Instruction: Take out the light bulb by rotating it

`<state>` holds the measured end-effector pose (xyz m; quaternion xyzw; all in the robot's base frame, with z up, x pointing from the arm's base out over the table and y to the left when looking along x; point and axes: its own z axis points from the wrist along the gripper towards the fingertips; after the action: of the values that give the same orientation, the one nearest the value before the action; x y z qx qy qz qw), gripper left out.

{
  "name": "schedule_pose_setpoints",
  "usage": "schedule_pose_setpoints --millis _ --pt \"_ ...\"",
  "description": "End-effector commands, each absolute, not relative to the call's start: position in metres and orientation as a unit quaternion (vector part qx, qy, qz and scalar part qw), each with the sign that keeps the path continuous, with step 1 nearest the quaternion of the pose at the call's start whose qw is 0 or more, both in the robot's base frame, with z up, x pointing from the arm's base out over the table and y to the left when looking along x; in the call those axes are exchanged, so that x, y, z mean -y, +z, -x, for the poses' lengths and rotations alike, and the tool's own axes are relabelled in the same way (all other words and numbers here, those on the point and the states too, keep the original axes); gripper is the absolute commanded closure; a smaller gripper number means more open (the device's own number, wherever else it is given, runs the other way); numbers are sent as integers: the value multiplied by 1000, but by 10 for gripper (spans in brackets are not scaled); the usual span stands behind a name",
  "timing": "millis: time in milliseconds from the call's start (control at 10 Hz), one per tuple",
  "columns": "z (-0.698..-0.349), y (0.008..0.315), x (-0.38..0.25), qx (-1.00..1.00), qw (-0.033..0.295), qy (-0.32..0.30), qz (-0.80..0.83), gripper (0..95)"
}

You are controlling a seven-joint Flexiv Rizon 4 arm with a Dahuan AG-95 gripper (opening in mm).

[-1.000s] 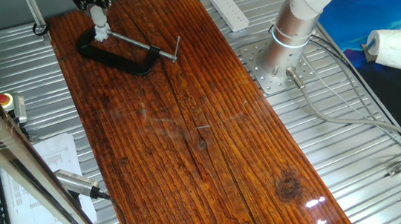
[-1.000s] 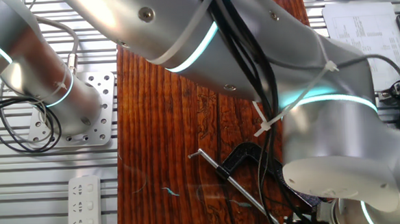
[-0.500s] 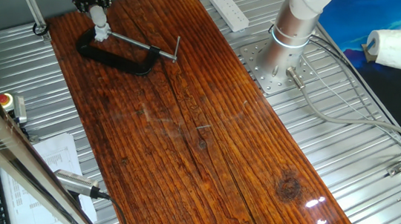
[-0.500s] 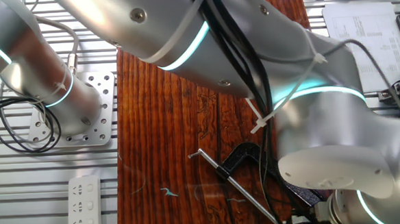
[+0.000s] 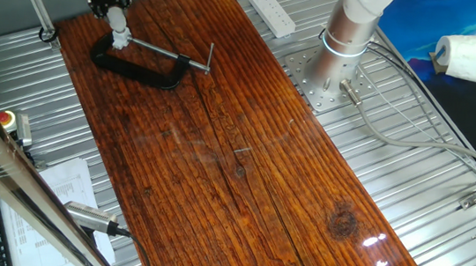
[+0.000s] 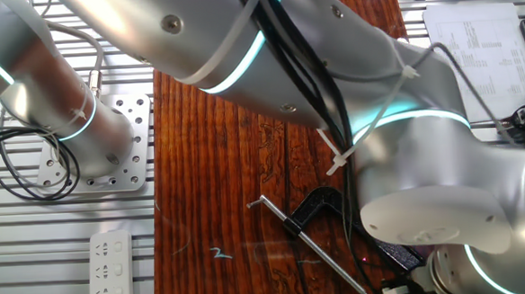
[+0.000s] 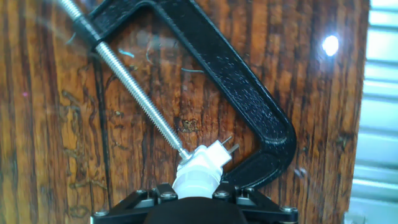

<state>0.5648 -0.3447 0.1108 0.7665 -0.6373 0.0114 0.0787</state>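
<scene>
The light bulb (image 5: 118,23) is a small white rounded piece standing over the black C-clamp (image 5: 139,65) at the far left of the wooden table. In the hand view the bulb (image 7: 198,177) sits in a white fitting with two metal pins (image 7: 227,151), which is pinched between the clamp's steel screw bar (image 7: 140,102) and the clamp's black frame (image 7: 249,106). My gripper (image 5: 112,6) comes down from above and is shut on the bulb, with a black finger (image 7: 155,194) on either side of it. In the other fixed view my arm hides the bulb.
A white power strip (image 5: 271,10) lies at the table's far edge, next to the arm's base (image 5: 340,46). A toilet roll (image 5: 459,56) stands at the back right. A red button box (image 5: 6,118) and papers lie off the table's left side.
My wrist has turned about its own axis while staying over the clamp. The bulb and the clamp have stayed in the same place.
</scene>
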Motion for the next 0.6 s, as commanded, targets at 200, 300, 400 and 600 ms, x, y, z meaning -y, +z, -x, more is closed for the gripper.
schedule_pose_setpoints --millis 200,300,400,600 --pt "-564 104 343 609 77 14 -789 950" --pt "-560 103 343 596 71 21 -799 950" --pt "-559 102 343 591 68 25 -803 760" --pt "-559 102 343 590 65 26 -805 760"
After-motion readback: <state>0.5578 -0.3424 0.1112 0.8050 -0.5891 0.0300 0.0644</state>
